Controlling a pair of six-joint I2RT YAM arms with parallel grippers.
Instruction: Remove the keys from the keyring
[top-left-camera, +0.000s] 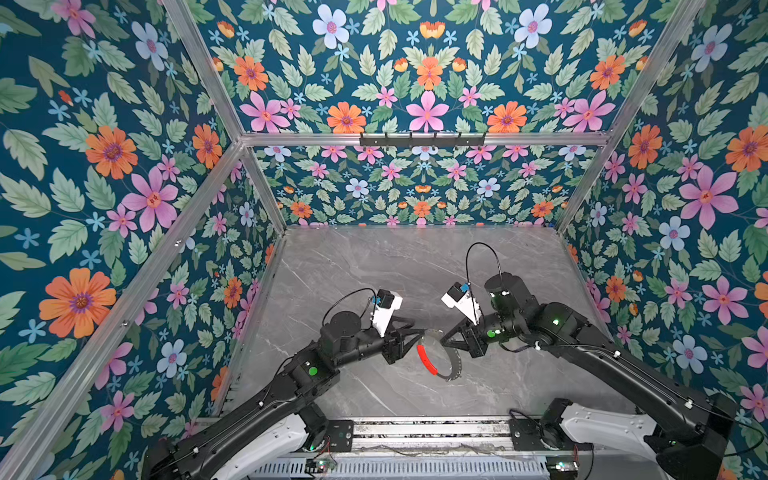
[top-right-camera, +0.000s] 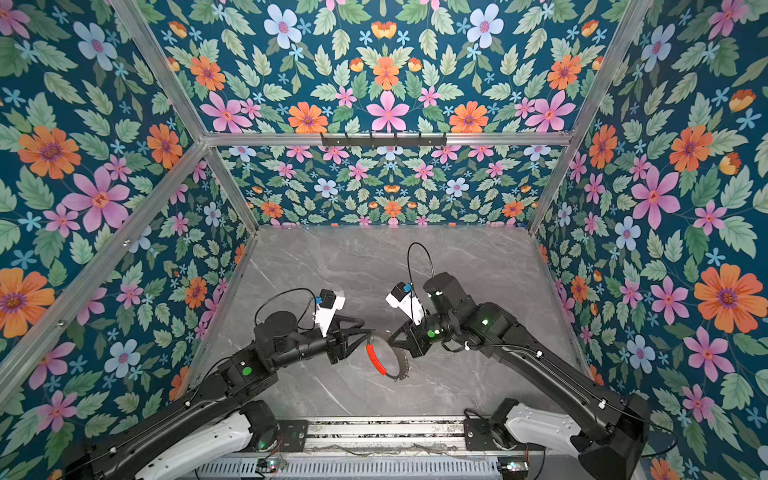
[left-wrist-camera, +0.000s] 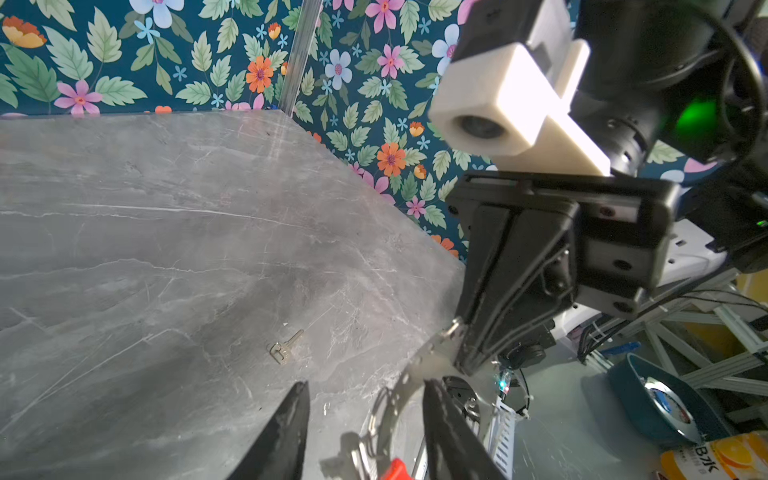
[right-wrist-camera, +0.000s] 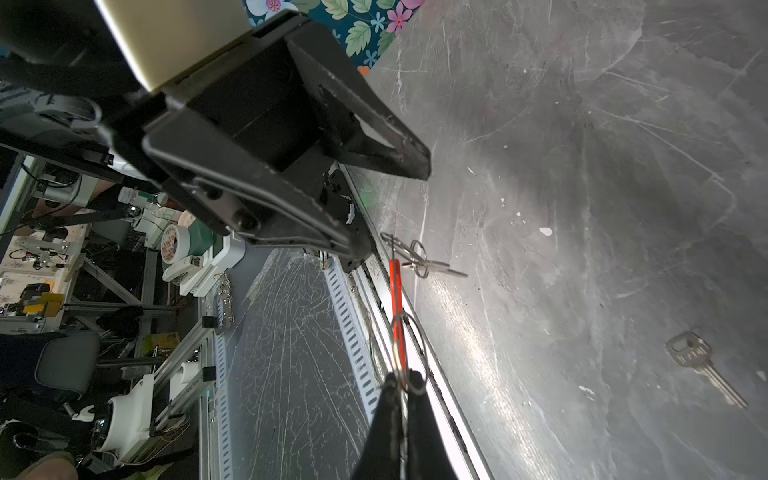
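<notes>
Floral walls enclose a grey marbled desk (top-left-camera: 374, 270). Over it the keyring (top-left-camera: 424, 358) is held on edge between both arms, its red sleeve (top-right-camera: 375, 360) facing the left one. The keys (right-wrist-camera: 432, 266) on it dangle just beside the left gripper (left-wrist-camera: 365, 386), the nearer one, whose half-parted jaws straddle the rim without pinching. The right gripper (right-wrist-camera: 403, 380) is clamped tight on the rim farther round. One loose key (right-wrist-camera: 706, 372) lies on the desk.

The far half of the grey marble table (top-left-camera: 415, 266) lies open, closed in at the back and both sides by floral walls (top-left-camera: 415, 187). Nearer the front rail (top-left-camera: 428, 428), the left gripper (left-wrist-camera: 365, 386) and right gripper (right-wrist-camera: 403, 380) meet at the keyring (top-left-camera: 441, 358) and block the middle. A loose key (left-wrist-camera: 285, 347) lies flat on the table near them, apart from the keyring.
</notes>
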